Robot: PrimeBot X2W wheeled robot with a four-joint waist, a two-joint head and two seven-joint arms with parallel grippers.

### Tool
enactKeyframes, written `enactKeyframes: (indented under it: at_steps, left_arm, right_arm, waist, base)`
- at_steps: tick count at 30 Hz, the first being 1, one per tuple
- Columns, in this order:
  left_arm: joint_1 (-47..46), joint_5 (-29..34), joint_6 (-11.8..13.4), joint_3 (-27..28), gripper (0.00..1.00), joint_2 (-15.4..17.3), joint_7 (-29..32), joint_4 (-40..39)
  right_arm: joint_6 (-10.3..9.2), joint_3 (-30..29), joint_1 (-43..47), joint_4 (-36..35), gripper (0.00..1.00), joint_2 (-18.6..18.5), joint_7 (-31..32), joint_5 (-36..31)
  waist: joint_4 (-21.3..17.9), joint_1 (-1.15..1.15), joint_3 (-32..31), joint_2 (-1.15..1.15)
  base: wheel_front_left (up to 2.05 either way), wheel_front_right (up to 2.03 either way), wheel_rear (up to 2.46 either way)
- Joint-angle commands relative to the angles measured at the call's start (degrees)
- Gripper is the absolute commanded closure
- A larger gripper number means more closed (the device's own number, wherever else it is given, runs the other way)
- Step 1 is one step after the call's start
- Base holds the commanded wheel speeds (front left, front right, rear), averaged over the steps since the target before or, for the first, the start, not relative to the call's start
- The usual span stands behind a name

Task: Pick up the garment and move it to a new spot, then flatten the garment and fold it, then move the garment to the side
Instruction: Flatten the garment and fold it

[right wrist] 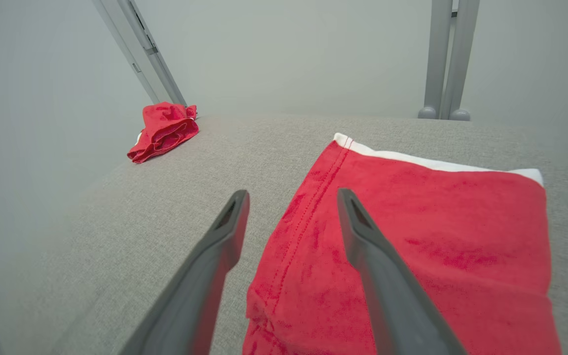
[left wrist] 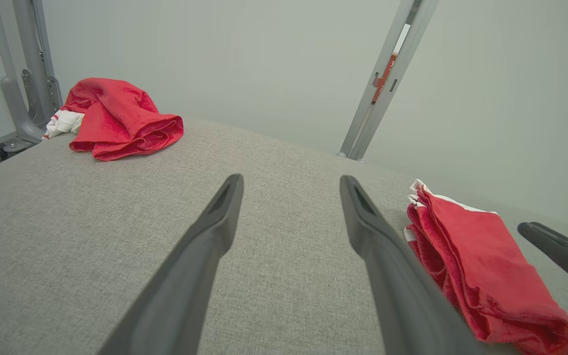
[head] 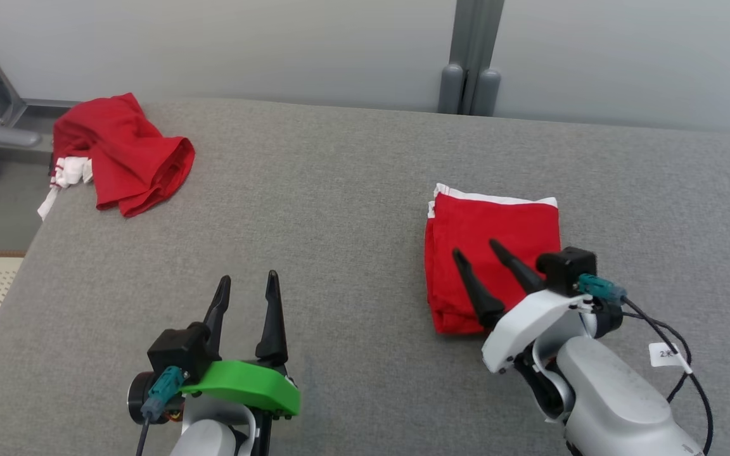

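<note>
Folded red cloth garment (head: 495,253) with white hem lay right of centre on the grey table (head: 352,221).
Right claw (head: 475,248), spread, hung over its near-left edge; the spread left claw (head: 248,277) stood well apart.

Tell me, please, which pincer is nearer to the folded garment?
Right. The right pincer is over the near left part of the folded garment, fingers apart; the left pincer is well off to its left, clear of it.

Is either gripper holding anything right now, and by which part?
Nothing is held. The left gripper is open over the grey surface; the right gripper is open over the folded red garment.
</note>
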Motion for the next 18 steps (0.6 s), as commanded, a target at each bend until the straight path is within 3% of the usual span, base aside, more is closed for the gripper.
enactKeyframes:
  at_steps: [1, 10, 18]
  left_arm:
    - [0.7, 1.0, -0.1, 0.3, 0.00, 0.2, 0.0, -0.5]
    - [0.3, 4.0, -0.9, 1.9, 0.00, 0.0, 0.0, 0.0]
    - [2.9, 5.4, -1.9, 4.3, 0.00, -0.1, 0.0, 1.7]
  right_arm:
    - [0.00, -2.1, 1.5, -1.1, 0.00, -0.6, -0.5, -0.9]
    - [0.00, -17.3, 8.9, -10.1, 0.00, 0.2, -0.9, -8.4]
    - [0.01, -26.1, 17.4, -17.2, 0.00, 2.8, -0.9, -13.2]
  waist:
    - [-2.1, 0.00, -1.2, 0.00]
    - [-6.5, 0.00, -2.5, 0.00]
    - [-9.2, 0.00, -3.0, 0.00]
  base:
    - [0.00, 0.00, 0.00]
    - [0.00, 0.00, 0.00]
    - [0.00, 0.00, 0.00]
